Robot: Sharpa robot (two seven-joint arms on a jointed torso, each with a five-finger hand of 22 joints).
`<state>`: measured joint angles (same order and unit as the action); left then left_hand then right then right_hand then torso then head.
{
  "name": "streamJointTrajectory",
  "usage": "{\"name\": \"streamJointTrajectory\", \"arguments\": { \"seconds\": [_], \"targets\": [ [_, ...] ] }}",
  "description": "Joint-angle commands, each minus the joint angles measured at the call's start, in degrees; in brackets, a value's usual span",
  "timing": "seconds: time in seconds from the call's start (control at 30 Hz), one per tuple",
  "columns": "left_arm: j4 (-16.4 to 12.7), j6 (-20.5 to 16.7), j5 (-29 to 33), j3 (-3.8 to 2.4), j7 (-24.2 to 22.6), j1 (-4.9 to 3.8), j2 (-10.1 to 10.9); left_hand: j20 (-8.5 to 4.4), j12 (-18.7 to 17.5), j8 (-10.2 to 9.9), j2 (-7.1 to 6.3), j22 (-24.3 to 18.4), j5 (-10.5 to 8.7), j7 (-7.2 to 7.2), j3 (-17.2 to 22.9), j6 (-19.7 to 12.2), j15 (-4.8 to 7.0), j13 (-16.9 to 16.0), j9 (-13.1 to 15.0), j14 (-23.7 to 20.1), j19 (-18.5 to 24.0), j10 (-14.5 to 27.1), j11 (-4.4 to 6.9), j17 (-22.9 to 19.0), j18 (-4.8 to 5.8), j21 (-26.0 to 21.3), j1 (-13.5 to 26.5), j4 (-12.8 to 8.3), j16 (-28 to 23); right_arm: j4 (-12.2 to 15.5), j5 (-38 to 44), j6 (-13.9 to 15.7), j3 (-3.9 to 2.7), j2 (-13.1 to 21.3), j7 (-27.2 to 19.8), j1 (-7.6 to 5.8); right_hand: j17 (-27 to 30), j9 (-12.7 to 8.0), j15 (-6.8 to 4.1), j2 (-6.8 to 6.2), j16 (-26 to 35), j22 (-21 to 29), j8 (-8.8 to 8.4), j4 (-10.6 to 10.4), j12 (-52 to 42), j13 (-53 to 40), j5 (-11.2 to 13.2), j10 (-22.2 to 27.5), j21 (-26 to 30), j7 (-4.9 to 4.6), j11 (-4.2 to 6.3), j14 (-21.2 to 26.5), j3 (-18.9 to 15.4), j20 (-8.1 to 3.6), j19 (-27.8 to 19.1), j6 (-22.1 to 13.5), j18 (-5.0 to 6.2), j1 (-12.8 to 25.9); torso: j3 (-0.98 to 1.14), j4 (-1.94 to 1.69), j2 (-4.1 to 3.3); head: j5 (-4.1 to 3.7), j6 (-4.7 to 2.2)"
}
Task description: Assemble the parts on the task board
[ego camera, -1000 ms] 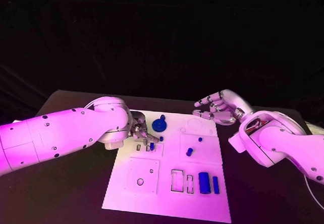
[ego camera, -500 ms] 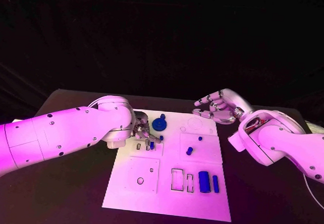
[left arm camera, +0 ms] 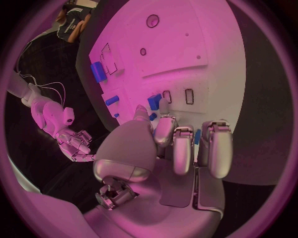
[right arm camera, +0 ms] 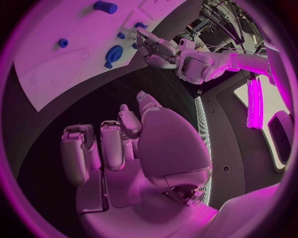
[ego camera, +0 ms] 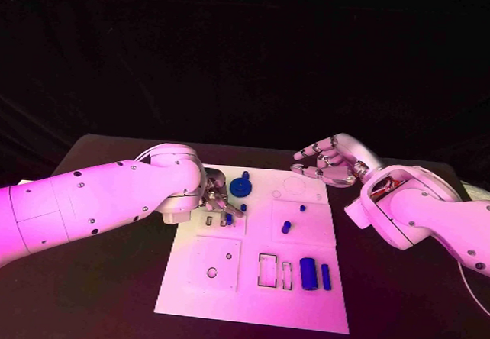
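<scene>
Task board (ego camera: 255, 292) sits white at the centre of the black bench (ego camera: 96, 284), long side running from six to twelve o'clock. Left hand (ego camera: 215, 202) is down at the board's ten o'clock area, fingers bunched over two small slots, a small blue part (ego camera: 228, 219) right at its fingertips; whether it grips that part, I cannot tell. Right hand (ego camera: 328, 162) hovers off the board's one o'clock corner, fingers curled loosely and apart, holding nothing. A blue round part (ego camera: 239, 187) stands near twelve o'clock; two blue cylinders (ego camera: 308, 274) lie toward five o'clock.
</scene>
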<state>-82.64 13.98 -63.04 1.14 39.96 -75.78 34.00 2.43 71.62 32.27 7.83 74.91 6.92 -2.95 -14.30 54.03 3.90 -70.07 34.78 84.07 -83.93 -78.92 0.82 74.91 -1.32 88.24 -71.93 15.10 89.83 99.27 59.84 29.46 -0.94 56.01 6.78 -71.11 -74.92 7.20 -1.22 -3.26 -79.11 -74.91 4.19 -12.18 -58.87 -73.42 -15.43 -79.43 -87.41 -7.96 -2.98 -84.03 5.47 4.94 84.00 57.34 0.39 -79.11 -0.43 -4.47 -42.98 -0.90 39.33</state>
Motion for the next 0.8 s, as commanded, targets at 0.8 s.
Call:
{"name": "streamJointTrajectory", "arguments": {
  "seconds": [0.8],
  "targets": [
    [0.8,2.4,0.7,-0.03,1.1,-0.06,-1.0,-0.99,-1.5,-1.7,0.5,11.7,1.01,0.39,15.5,-2.7,0.96,0.4,1.3,5.9,-4.3,1.3,0.73,15.1,0.52,-0.2,-12.9,-6.2,0.2,0.1,1.4,-2.4,0.06,0.0,0.5,0.18,-3.6,0.1,-0.08,-0.23,0.4,-10.9,0.0,0.2,0.4,0.2,-0.3,0.0,-0.1,-0.04,0.18,-3.4,-0.2,0.2,2.5,0.2,0.78,-0.7,0.01,-0.02,0.02,-0.03,0.52]
  ]
}}
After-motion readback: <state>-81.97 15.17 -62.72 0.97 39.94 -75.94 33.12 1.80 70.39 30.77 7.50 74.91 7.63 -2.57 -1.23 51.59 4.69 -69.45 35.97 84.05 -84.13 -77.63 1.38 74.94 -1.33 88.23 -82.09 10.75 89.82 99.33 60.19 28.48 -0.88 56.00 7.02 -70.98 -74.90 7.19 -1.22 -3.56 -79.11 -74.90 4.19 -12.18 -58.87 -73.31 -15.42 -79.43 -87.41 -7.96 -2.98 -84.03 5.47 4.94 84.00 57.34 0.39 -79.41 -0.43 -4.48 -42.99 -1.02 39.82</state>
